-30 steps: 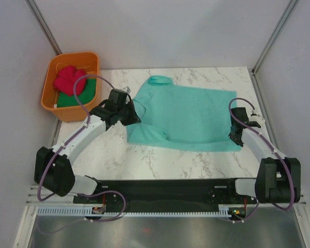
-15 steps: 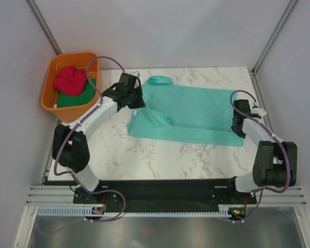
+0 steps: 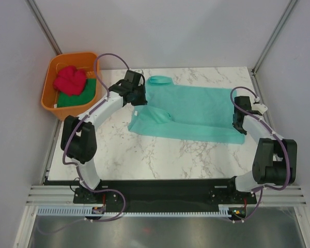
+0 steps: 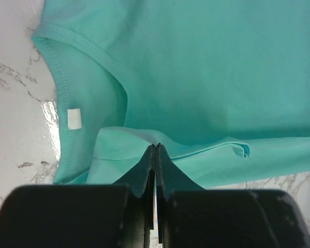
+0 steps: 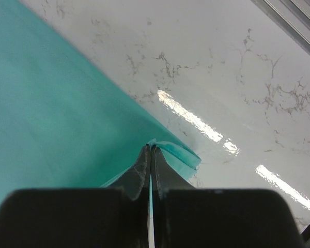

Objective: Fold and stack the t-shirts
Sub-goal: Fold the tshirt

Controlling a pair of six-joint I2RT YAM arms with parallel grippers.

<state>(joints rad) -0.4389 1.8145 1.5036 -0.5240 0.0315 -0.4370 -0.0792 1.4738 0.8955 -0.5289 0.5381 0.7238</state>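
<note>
The teal t-shirt (image 3: 196,111) lies spread across the marble table, neck hole at the far left, its near edge lifted and doubled over. My left gripper (image 3: 138,101) is shut on a fold of teal cloth near the collar; the left wrist view shows its tips (image 4: 156,146) pinching the teal t-shirt (image 4: 206,67). My right gripper (image 3: 238,123) is shut on the shirt's right corner; in the right wrist view the tips (image 5: 150,146) clamp a folded edge of teal t-shirt (image 5: 51,103). The pinkish-red t-shirt (image 3: 70,80) and the dark green t-shirt (image 3: 73,98) lie bunched in the tub.
An orange plastic tub (image 3: 72,55) stands at the far left corner, just left of my left arm. White walls with metal posts close in the table on three sides. Bare marble (image 3: 160,155) runs between the shirt and the arm bases.
Both grippers have moved away from the bases toward the far side, carrying the shirt's near edge with them. The left arm has stretched out; the shirt's front edge now lies farther back.
</note>
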